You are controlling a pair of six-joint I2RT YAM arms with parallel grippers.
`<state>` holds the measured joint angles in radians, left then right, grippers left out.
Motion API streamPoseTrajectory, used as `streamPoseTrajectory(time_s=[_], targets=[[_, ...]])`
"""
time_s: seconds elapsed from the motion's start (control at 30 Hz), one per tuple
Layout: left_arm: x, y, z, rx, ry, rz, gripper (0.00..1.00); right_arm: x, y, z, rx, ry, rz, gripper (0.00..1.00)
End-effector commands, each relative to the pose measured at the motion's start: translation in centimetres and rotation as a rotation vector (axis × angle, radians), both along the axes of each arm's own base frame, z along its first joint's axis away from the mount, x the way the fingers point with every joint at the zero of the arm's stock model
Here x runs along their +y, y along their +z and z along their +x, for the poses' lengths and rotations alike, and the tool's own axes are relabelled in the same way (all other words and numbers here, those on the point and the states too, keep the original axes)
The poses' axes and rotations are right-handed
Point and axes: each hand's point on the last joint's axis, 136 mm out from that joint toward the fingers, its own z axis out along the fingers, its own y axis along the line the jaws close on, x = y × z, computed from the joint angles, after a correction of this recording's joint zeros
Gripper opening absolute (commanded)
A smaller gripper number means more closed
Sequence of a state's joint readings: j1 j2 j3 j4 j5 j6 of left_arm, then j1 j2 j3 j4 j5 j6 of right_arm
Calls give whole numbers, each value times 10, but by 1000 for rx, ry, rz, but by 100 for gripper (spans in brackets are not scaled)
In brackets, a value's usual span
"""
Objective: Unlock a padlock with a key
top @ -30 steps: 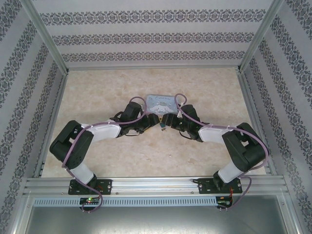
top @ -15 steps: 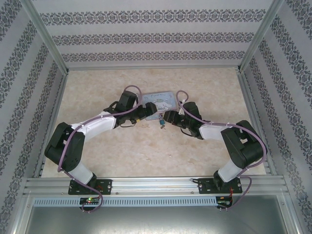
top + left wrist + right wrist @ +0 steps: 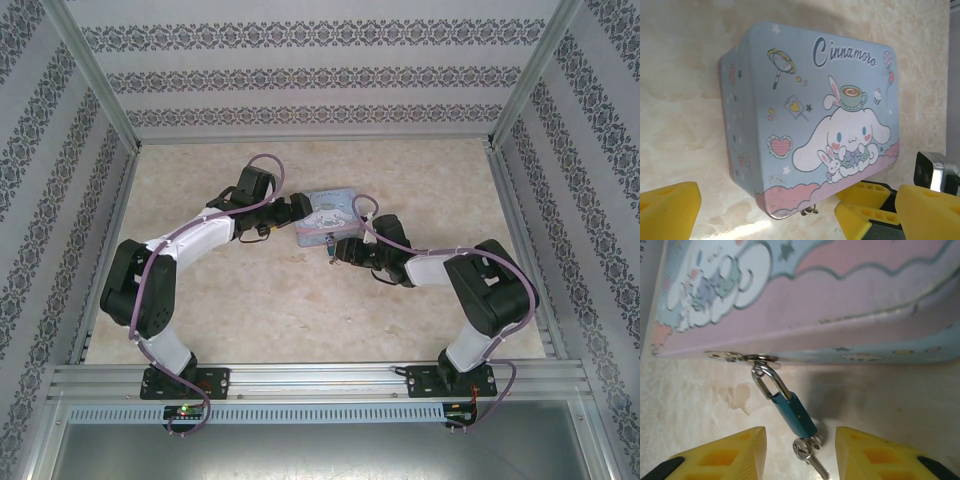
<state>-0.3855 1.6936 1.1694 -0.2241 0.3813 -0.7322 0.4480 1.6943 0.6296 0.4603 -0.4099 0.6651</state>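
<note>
Since a second ago, my left arm has swung toward the far left, and the pale blue tin (image 3: 328,208) has turned on the tabletop (image 3: 250,310). My left gripper (image 3: 799,214) stands spread wide beside the tin, released. My right gripper (image 3: 800,456) is parted, its fingers flanking, untouched, the padlock (image 3: 794,414) hooked through the tin's hasp (image 3: 740,358), with the key (image 3: 811,456) at its lower end.

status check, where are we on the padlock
Left gripper open beside tin. Right gripper open, straddling padlock, no contact. Padlock hooked on tin's hasp, key on table at its base. Path clear.
</note>
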Motion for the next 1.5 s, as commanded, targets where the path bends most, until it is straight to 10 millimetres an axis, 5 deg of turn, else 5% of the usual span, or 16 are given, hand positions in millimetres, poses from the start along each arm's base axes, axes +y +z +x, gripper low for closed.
streamPoseTrajectory(time_s=[0.0,0.63,1.03,1.47], targets=[[5,1,2,6,-11,21,100,12,6,5,-39,50,3,41],[3,1,11,13,-4,-30,100,27,-13,5,0,72,-31,37],[6,3,11,4,-11,-22,100,15,-21,3,26,16,-60,0],[5,-5,1,-10,-80,220,100,3,-9,1,89,-92,-1,0]])
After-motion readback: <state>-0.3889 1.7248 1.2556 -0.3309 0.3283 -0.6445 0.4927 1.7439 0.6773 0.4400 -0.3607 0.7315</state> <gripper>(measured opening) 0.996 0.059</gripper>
